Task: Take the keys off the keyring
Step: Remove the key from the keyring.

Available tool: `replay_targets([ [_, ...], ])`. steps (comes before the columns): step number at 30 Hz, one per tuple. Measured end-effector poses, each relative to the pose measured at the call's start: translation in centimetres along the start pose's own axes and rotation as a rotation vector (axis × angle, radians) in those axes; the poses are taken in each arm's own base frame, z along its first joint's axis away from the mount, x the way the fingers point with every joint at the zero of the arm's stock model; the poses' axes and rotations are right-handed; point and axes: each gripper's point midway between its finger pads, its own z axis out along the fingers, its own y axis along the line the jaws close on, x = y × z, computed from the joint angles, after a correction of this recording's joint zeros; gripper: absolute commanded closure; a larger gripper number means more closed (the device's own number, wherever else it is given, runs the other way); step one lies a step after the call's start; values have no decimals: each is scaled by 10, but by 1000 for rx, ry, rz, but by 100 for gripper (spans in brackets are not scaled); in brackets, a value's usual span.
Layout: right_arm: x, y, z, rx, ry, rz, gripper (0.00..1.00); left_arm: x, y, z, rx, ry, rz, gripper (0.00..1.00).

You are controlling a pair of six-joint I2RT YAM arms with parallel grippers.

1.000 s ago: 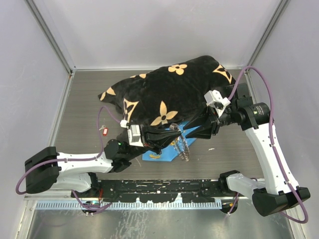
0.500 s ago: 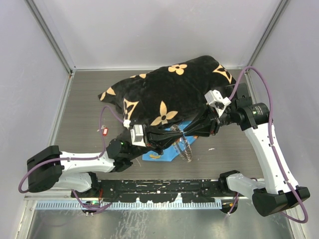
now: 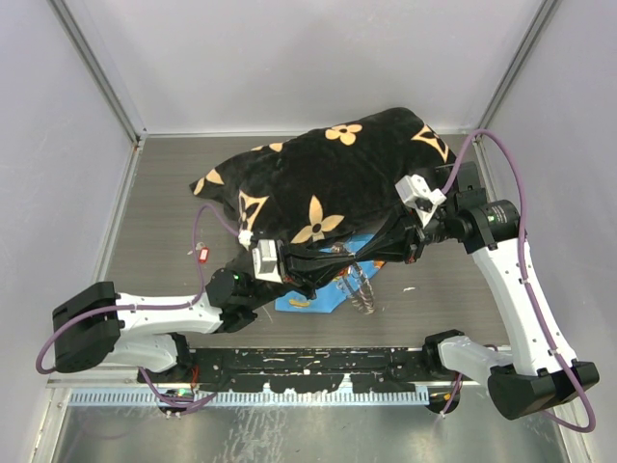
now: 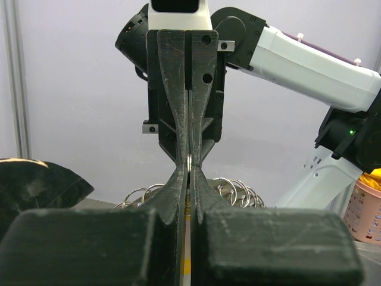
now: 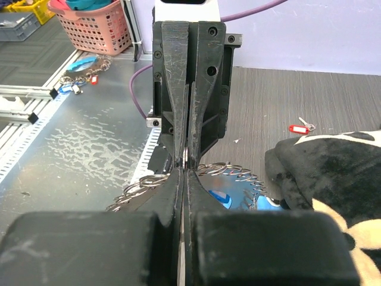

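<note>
Keyring (image 3: 359,289) is gripped by clenched left tool (image 4: 189,176) and right tool (image 5: 184,174) above grey table (image 3: 164,193), black flowered cloth (image 3: 318,183) just behind it.

The grey wood-grain table (image 3: 164,193) is carrying a large black cloth with tan flower motifs (image 3: 328,183), which is lying bunched across its middle and far right. A blue patterned cloth (image 3: 313,299) is lying flat near the front edge, partly tucked under the black one. A red-headed key (image 3: 202,254) is lying alone on bare table to the left, and a small white scrap (image 3: 409,288) is lying to the right.
</note>
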Motion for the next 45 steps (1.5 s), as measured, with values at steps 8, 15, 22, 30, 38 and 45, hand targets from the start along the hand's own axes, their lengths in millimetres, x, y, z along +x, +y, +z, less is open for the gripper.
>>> replay_targets([
  [8,6,-4,-2,34,39,-20,99,-3,3,-4,-24,-4,1,66],
  [15,26,-11,-8,104,150,-54,99,-9,3,-34,-48,79,50,55],
  [22,66,-8,-14,83,460,-205,99,16,7,-59,-36,339,173,54],
  [30,94,-17,-30,49,694,-286,99,79,19,-79,-29,555,220,56],
  [38,110,-15,-35,42,744,-270,99,99,24,-67,-30,555,211,63],
  [45,114,-14,-35,37,743,-263,99,91,20,-43,-14,489,185,67],
])
